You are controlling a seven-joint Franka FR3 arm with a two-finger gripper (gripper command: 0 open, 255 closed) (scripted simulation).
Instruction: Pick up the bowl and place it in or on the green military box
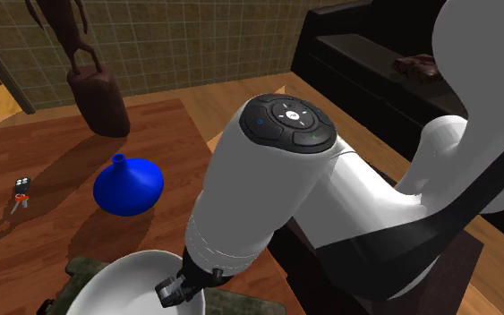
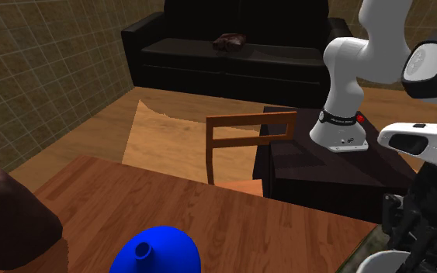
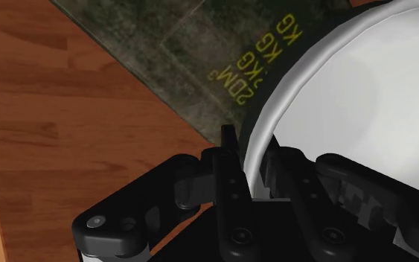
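Observation:
A white bowl (image 3: 349, 97) hangs over the dark green military box (image 3: 200, 59), which carries yellow lettering. My black gripper (image 3: 254, 173) is shut on the bowl's rim, one finger outside the wall and one inside. In the shoulder view the bowl (image 1: 129, 288) sits at the lower edge, above the box (image 1: 84, 268), with the gripper (image 1: 180, 288) on its right rim. In the second exterior view the gripper (image 2: 410, 233) is at the lower right, with a sliver of the bowl (image 2: 379, 265) below it.
A blue vase (image 1: 129, 186) stands on the wooden table (image 1: 26, 152) just beyond the box. Keys (image 1: 21, 192) lie further left, and a brown sculpture (image 1: 98, 94) stands behind. A wooden chair (image 2: 247, 147) and a black sofa (image 2: 232, 54) lie beyond the table.

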